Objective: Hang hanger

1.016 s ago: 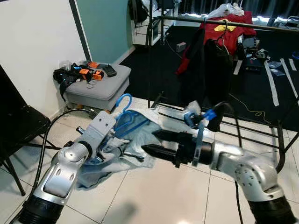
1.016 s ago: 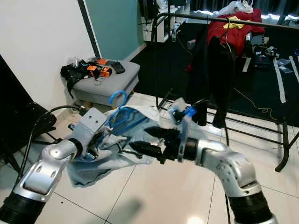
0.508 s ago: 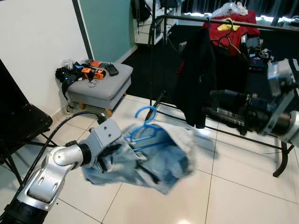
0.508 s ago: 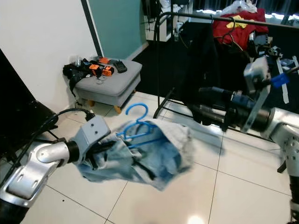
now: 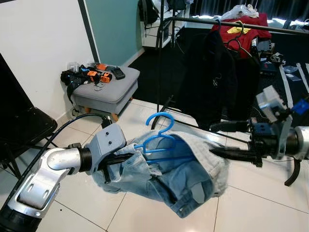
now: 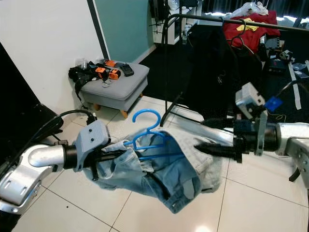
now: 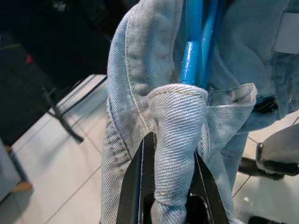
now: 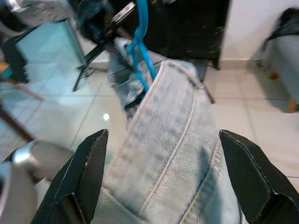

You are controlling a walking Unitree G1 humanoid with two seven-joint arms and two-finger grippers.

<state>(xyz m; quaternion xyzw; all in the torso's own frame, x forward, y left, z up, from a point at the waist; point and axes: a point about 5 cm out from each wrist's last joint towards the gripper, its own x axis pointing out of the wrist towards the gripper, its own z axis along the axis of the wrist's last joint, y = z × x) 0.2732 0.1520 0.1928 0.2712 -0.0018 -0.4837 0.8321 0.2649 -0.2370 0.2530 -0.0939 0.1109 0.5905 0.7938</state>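
Note:
A blue plastic hanger [image 5: 161, 134] carries a pair of light blue jeans [image 5: 183, 169], held up over the tiled floor. My left gripper [image 5: 120, 159] is shut on a fold of the denim [image 7: 177, 121] right at the hanger's end [image 7: 190, 60]. My right gripper [image 5: 211, 139] is open at the jeans' other side, its two fingers [image 8: 88, 163] spread well apart on either side of the waistband [image 8: 168, 135]. The hanger's hook points up, free of anything. The black rail [image 5: 231, 23] of a clothes rack runs behind.
A red garment lies farther back and a black one hangs on the rack, whose base bars [image 5: 289, 174] lie on the floor at the right. A grey stool [image 5: 104, 92] with small gear stands at the back left. A black chair [image 5: 19, 130] is at the far left.
My left arm has moved the hanger and jeans to the right. My right gripper swung out to the right, then came back open to the waistband.

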